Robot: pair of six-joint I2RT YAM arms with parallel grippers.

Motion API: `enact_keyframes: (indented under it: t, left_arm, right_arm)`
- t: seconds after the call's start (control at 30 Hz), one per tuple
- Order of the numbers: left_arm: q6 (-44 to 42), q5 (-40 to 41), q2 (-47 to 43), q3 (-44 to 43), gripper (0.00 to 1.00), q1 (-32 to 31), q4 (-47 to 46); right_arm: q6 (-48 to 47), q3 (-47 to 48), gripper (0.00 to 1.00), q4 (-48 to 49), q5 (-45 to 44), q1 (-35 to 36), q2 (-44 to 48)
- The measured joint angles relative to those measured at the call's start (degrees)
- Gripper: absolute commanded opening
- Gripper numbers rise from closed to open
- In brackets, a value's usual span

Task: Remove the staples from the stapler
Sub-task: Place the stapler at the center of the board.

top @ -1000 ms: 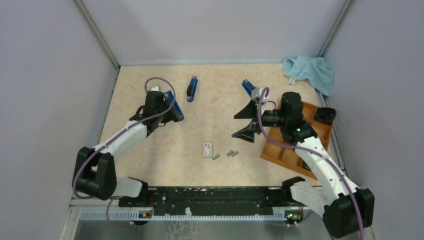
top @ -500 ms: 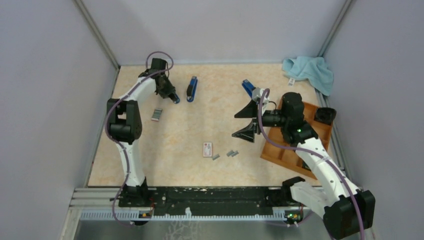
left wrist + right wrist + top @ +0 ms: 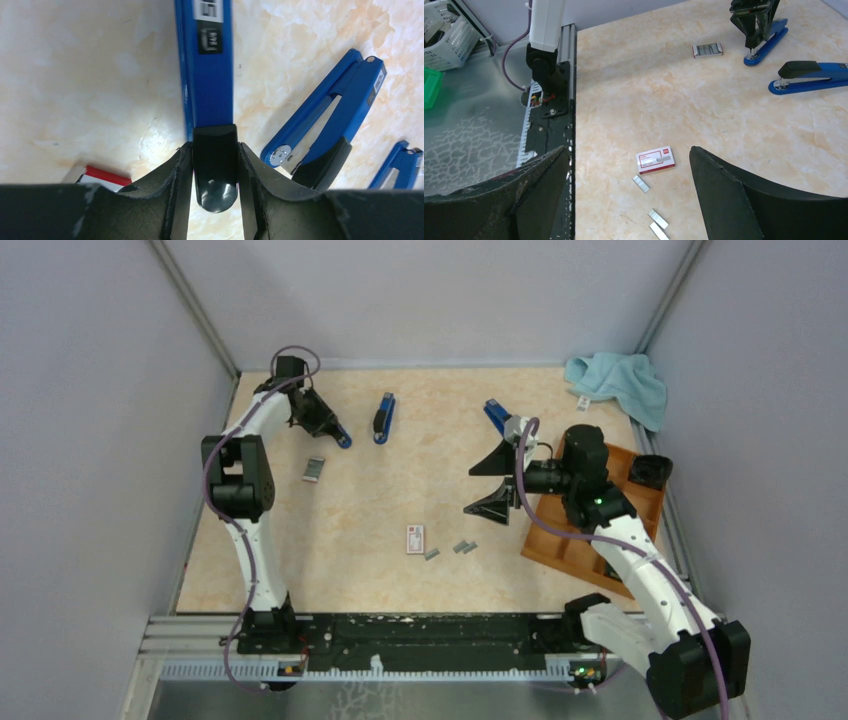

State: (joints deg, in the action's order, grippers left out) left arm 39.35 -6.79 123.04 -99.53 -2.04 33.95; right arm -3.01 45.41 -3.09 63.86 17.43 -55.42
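Note:
My left gripper [image 3: 324, 424] is opening around the black rear end [image 3: 215, 170] of a blue stapler [image 3: 206, 70], which lies on the table at the far left [image 3: 338, 436]. A second blue stapler [image 3: 383, 418] lies just to its right and also shows in the left wrist view [image 3: 325, 132]. A third stapler [image 3: 496, 415] lies by my right arm. My right gripper [image 3: 492, 485] is wide open and empty above the table. Three loose silvery staples strips [image 3: 641, 183] [image 3: 658, 219] lie below it, also seen from the top [image 3: 464, 547].
A small white box with a red label [image 3: 415, 538] lies beside the loose strips. A small open box of staples [image 3: 314, 469] lies near the left gripper. A wooden tray [image 3: 560, 540] stands at the right, a light blue cloth [image 3: 620, 380] at the far right corner.
The left arm has stretched out to the far left, carrying the gripper and its stapler farther away. The small open box now shows on the table. The right arm has not moved.

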Motion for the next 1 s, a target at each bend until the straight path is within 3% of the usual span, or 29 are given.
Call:
enact_keyframes:
  t: [0.23, 0.43, 0.57, 0.77, 1.0]
  left_arm:
    - [0.1, -2.1, 0.7, -1.8, 0.52, 0.3, 0.0]
    - [-0.5, -3.8, -1.7, 0.5, 0.54, 0.6, -0.8]
    - [-3.0, -7.5, -15.6, 17.5, 0.61, 0.6, -8.4]
    - [-6.0, -24.4, -50.7, 52.6, 0.70, -0.4, -34.1]
    - [-4.3, -35.9, -67.8, 71.3, 0.70, -9.6, -56.6]
  right_arm:
    - [0.0, 0.0, 0.90, 0.0, 0.0, 0.0, 0.0]
    - [-0.9, 0.0, 0.90, -1.2, -0.6, 0.0, 0.6]
    - [-2.5, 0.0, 0.90, -2.2, -1.3, 0.0, 1.8]
    - [-5.6, 0.0, 0.91, -2.8, -0.5, 0.0, 2.9]
    - [-12.9, 0.5, 0.92, -7.7, 3.5, -0.8, 1.3]
